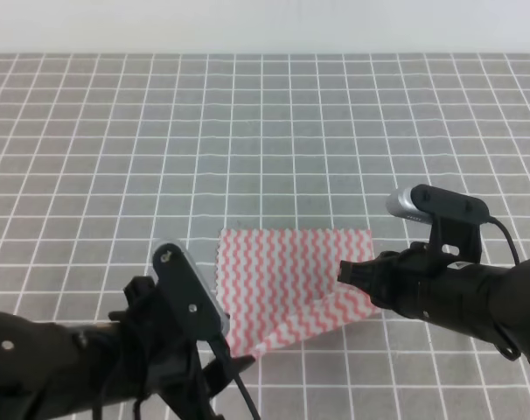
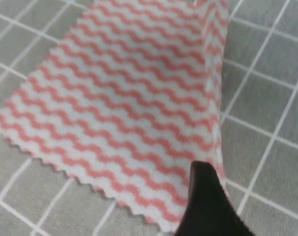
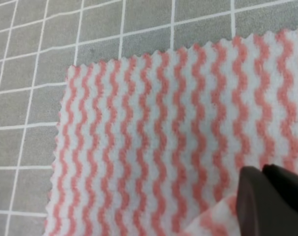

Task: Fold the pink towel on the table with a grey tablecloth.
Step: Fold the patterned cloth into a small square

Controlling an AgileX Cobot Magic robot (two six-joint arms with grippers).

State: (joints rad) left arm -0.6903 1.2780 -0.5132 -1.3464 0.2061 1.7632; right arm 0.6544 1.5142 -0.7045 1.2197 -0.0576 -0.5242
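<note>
Pink-and-white zigzag cloth, the pink towel, is seen lying low and centre on the grey gridded surface, its near corners lifted off the surface. Nearest the camera, the left pincer is placed at the towel's near-left corner; one dark finger is shown against the lifted edge, but its jaws are cut off and their opening cannot be told. At the towel's right corner, the right pincer appears closed on the raised cloth, a curled fold showing beside its tip. From both pincers the towel stretches away toward its flat far edge, the likely fold direction.
</note>
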